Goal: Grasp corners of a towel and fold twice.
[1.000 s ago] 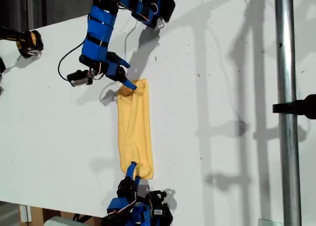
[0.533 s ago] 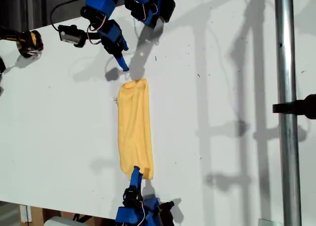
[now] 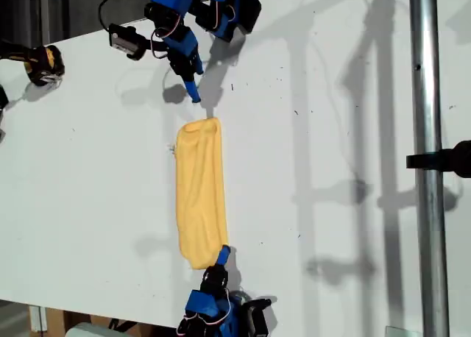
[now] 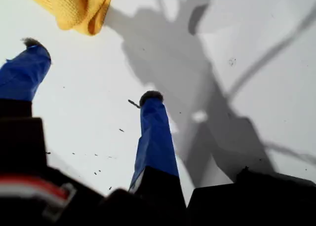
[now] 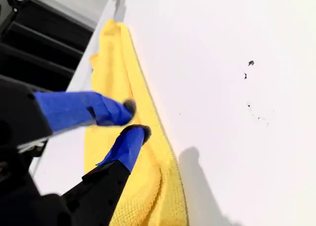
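Along the desk point(image 3: 331, 131) the towel point(image 3: 200, 197) lies as a folded strip, the first tool point(image 3: 194, 96) spread beyond one end, the second tool point(image 3: 223, 254) pressed almost together on nothing at the other, so a shallow pinch may lift one layer only.

A: What can't we read?
B: Towel point(image 3: 200, 193) is folded into a strip, so its corners are tucked away (tag too small to find). My second gripper point(image 5: 134, 120) covers part of it; blurred fingertips.
A: Other arm?
B: First wrist view crops the towel point(image 4: 74, 6) at the picture's edge.
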Motion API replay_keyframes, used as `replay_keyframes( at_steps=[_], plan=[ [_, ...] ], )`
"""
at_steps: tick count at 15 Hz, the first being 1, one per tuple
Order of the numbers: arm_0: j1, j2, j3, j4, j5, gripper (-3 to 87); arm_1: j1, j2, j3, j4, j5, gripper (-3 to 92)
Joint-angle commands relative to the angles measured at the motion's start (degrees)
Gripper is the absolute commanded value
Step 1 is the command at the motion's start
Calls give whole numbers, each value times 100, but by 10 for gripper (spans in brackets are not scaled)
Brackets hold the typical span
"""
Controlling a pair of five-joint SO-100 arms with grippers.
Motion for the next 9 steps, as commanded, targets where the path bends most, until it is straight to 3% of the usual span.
replay_keyframes(
  at_steps=[1, 4, 9],
  plan=[
    [44, 35, -35, -70, -88, -7, 70, -888, -413, -650, -237, 378],
    [26, 35, -9, -97, -123, -3, 158, -3067, -1397, -1626, -501, 389],
    [18, 35, 0, -26, -35, 7, 9, -5959, -3357, -2320, -554, 405]
  ],
)
